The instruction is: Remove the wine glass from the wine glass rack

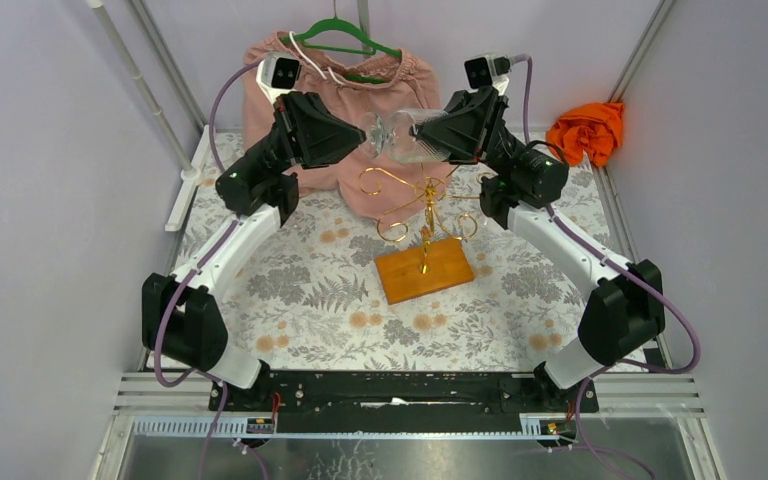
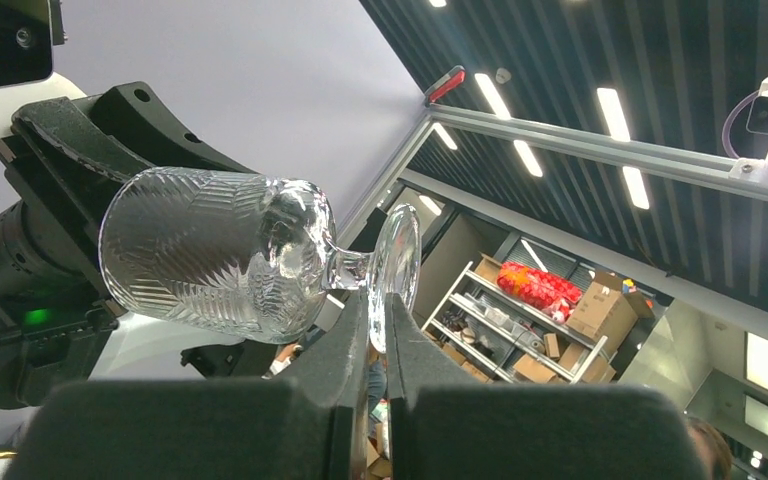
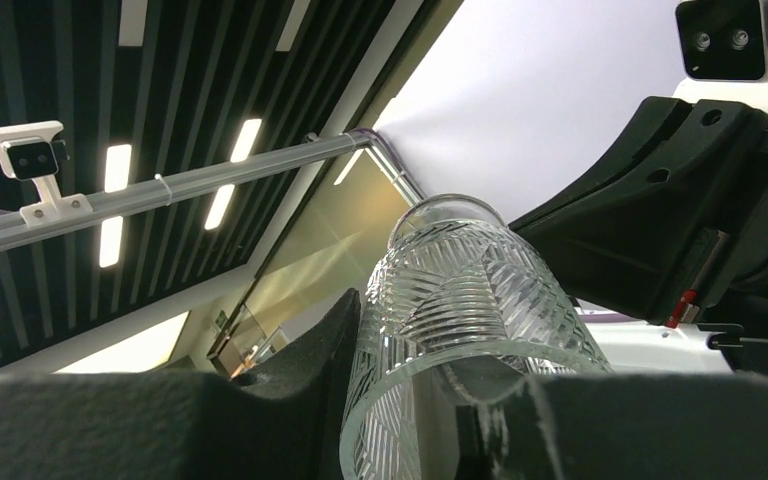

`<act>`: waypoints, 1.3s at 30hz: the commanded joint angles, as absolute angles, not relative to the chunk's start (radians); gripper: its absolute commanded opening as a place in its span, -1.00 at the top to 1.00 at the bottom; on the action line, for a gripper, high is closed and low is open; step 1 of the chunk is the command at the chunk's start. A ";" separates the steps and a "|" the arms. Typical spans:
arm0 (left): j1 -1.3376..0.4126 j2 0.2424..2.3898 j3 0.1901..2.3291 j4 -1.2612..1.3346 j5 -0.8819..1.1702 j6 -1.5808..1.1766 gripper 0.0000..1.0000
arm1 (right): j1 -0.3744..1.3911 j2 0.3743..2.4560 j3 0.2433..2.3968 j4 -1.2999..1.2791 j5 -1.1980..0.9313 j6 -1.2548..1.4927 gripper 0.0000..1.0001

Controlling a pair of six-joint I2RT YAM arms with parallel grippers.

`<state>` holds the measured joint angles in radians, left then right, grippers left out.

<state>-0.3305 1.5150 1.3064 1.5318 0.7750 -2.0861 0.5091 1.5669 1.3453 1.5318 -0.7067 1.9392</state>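
A cut-pattern wine glass [image 1: 400, 135] lies on its side in the air, above and behind the wine glass rack [image 1: 422, 200], a gold scroll stand on a wooden base [image 1: 426, 270]. My left gripper [image 2: 378, 300] is shut on the edge of the glass's round foot [image 2: 401, 250], with the bowl [image 2: 210, 250] pointing away to the right. My right gripper [image 3: 420, 335] straddles the bowl's rim [image 3: 460, 300]. One finger [image 3: 310, 370] lies against the outside wall and the other sits inside the bowl, with a gap showing. In the top view the two grippers meet at the glass.
Behind the arms a pink garment [image 1: 260, 95] hangs on a green hanger [image 1: 345, 40]. An orange cloth [image 1: 585, 130] lies at the back right. A white rod [image 1: 182, 195] runs along the left edge of the floral tablecloth [image 1: 300, 290].
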 commanded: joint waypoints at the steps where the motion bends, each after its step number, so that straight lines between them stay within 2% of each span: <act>1: -0.334 1.496 1.311 1.606 0.787 -2.053 0.71 | 0.526 1.512 1.342 1.679 -0.708 1.925 1.00; 3: -0.334 1.492 1.320 1.606 0.796 -2.049 0.58 | 0.525 1.488 1.332 1.655 -0.715 1.903 1.00; 8: -0.334 1.480 1.329 1.600 0.805 -2.036 0.11 | 0.525 1.392 1.308 1.530 -0.748 1.783 1.00; 16: -0.332 1.465 1.323 1.550 0.818 -1.988 -0.18 | 0.525 1.220 1.261 1.229 -0.774 1.554 1.00; 17: -0.329 1.464 1.322 1.542 0.820 -1.983 -0.39 | 0.526 1.203 1.261 1.196 -0.778 1.526 1.00; 18: -0.324 1.461 1.323 1.530 0.824 -1.978 -0.45 | 0.525 1.184 1.263 1.152 -0.783 1.491 1.00; 20: -0.310 1.449 1.325 1.493 0.838 -1.957 -0.45 | 0.525 1.136 1.278 1.009 -0.789 1.373 1.00; 22: -0.292 1.424 1.328 1.396 0.873 -1.892 -0.44 | 0.525 1.083 1.330 0.759 -0.775 1.196 1.00; 25: -0.269 1.343 1.334 1.072 0.912 -1.659 -0.45 | 0.525 1.016 1.457 0.274 -0.663 0.881 1.00; 27: -0.258 1.273 1.384 0.693 0.893 -1.392 -0.48 | 0.525 0.987 1.550 0.011 -0.544 0.722 1.00; 29: -0.254 1.213 1.499 0.144 0.769 -1.015 -0.57 | 0.525 0.965 1.620 -0.197 -0.426 0.613 1.00; 31: -0.254 1.191 1.616 -0.154 0.588 -0.820 -0.62 | 0.525 0.959 1.697 -0.338 -0.285 0.536 1.00; 34: -0.253 1.176 1.724 -0.398 0.394 -0.693 -0.64 | 0.525 0.972 1.777 -0.500 -0.132 0.461 1.00; 39: -0.253 1.157 1.747 -0.594 0.209 -0.634 -0.67 | 0.526 1.036 1.909 -0.714 0.236 0.384 1.00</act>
<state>-0.2604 1.1408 1.7428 -0.2012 0.4446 -0.8330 0.5217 0.9768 1.8118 -0.4957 -0.1390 0.5289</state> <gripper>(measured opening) 0.830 0.243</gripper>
